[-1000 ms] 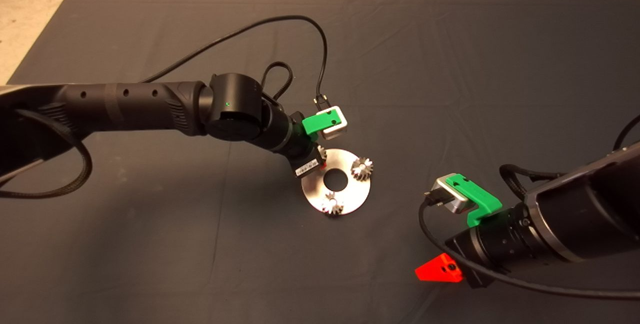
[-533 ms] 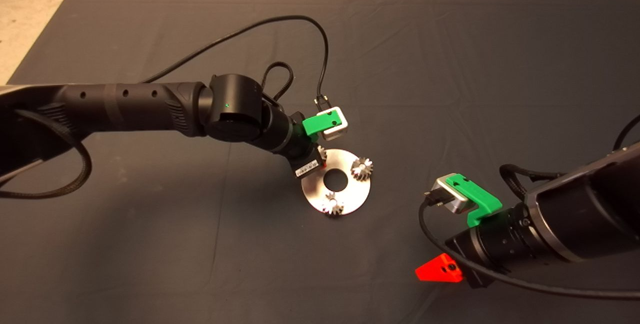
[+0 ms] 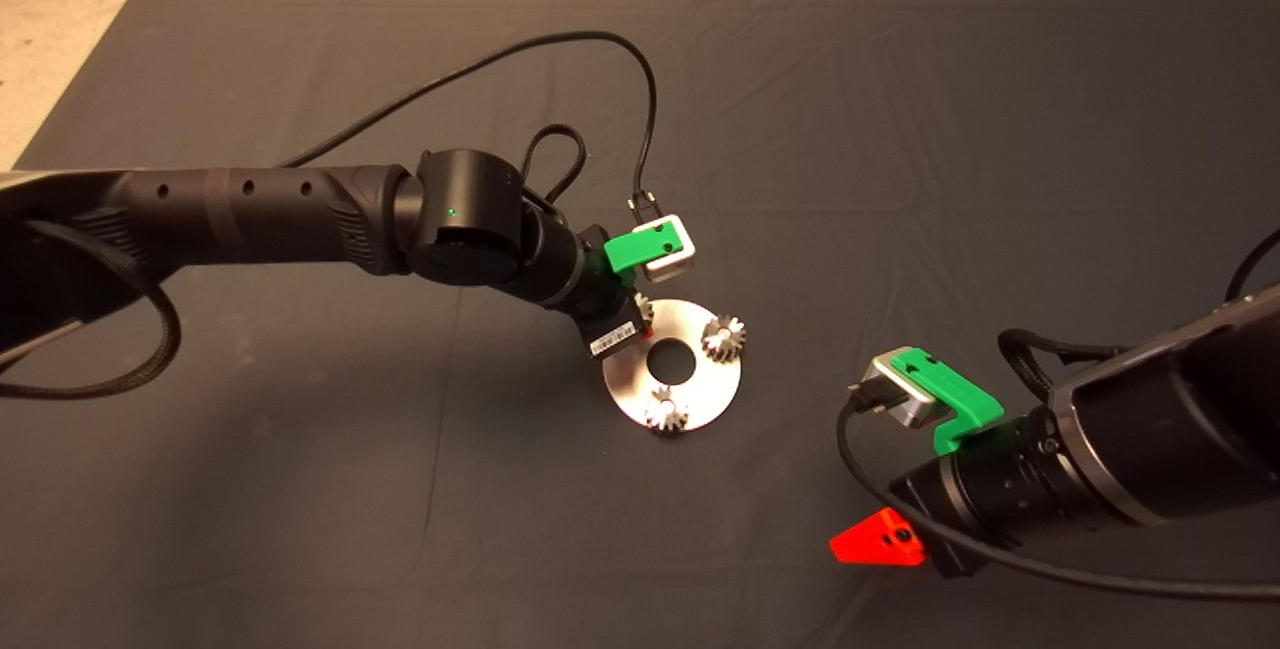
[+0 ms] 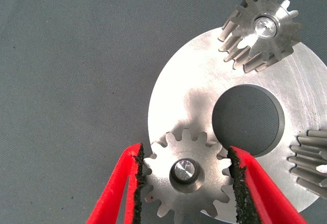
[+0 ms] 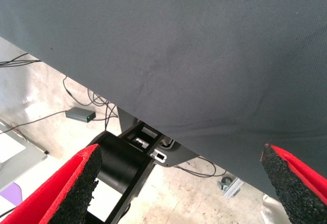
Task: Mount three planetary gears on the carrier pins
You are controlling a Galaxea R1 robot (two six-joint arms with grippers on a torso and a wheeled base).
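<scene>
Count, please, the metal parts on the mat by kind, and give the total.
Planetary gears: 3, at and between the left claw's pads
Carrier plate: 1
Carrier pins showing in the gear bores, left wrist view: 2
Total: 6

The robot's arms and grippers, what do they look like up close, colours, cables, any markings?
Both arms are black round tubes. The left arm has small holes along it, a green light and a white barcode label by its wrist. Each wrist carries a green bracket with a silver camera block and a black cable. The left gripper and right gripper have red wedge-shaped fingers with rough black pads.
</scene>
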